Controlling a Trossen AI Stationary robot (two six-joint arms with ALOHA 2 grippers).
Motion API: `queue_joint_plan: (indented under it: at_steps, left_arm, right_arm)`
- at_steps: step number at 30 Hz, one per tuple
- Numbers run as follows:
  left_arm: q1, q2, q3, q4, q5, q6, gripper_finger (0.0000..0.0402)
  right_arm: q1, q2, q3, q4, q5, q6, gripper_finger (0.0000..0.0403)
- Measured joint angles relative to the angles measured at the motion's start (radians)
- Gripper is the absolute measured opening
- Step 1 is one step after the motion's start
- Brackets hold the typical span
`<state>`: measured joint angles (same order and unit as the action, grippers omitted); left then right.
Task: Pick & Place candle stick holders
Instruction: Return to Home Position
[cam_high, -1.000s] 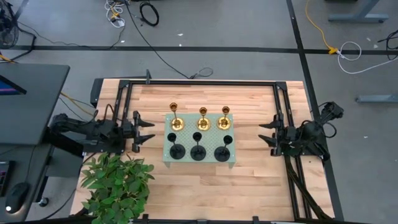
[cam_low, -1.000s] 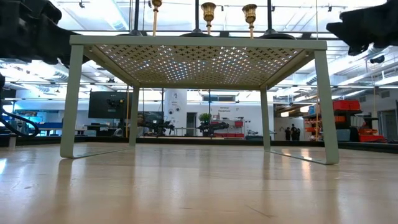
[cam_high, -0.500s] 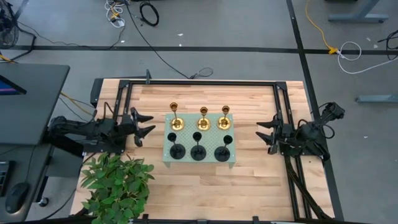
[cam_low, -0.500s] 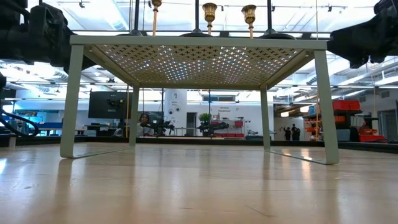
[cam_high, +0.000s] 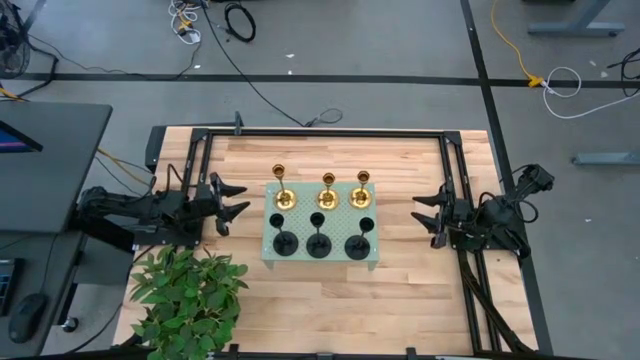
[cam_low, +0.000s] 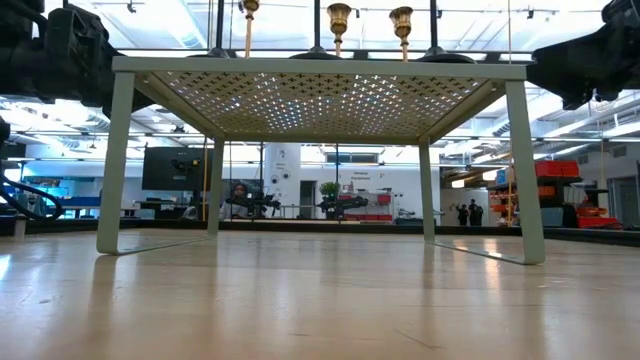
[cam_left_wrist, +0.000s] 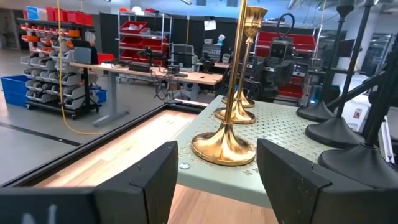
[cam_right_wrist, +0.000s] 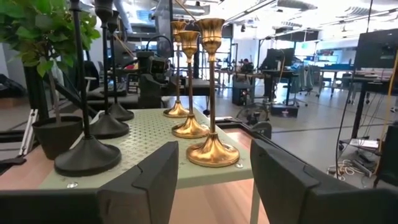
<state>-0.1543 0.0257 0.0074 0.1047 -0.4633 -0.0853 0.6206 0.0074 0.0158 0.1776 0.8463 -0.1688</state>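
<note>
Three gold candle stick holders (cam_high: 326, 192) stand on their round bases in the far row of a pale green perforated tray (cam_high: 300, 215). Three black holders (cam_high: 318, 240) stand in the near row. The tray stands on four legs (cam_low: 112, 160) at the table's middle. My left gripper (cam_high: 238, 201) is open and empty, left of the tray, facing the leftmost gold holder (cam_left_wrist: 227, 146). My right gripper (cam_high: 420, 214) is open and empty, right of the tray, facing the rightmost gold holder (cam_right_wrist: 212, 149).
A potted green plant (cam_high: 190, 295) stands at the table's near left corner, close to my left arm. Black metal rails (cam_high: 320, 133) frame the table's far, left and right sides. Bare wood (cam_high: 320, 310) lies between the tray and the near edge.
My left gripper has shifted a little toward the table's far edge and turned slightly, staying open. My right gripper has dipped a little, still open. The left one has kept still over the last half second. The holders and tray have not moved.
</note>
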Motion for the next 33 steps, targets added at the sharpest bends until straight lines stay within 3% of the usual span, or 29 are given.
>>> queue_joint_plan:
  at_steps: [4,16,26,33]
  left_arm:
    - [0.000,0.000,0.000,0.001,0.000,0.000,0.0218]
    - [0.000,0.001,0.000,0.002,0.001,0.002,0.0218]
    - [0.000,0.006,0.000,0.002,0.001,0.002,0.0218]
    - [0.000,0.036,0.000,0.002,0.001,0.002,0.0218]
  right_arm:
    - [-0.043,0.000,0.000,0.000,0.000,0.000,0.0201]
    - [-0.379,0.085,0.000,0.001,0.003,0.000,0.0201]
    - [-0.533,0.150,0.000,0.000,0.002,0.000,0.0201]
    - [-0.583,0.159,0.000,0.000,0.002,-0.001,0.0201]
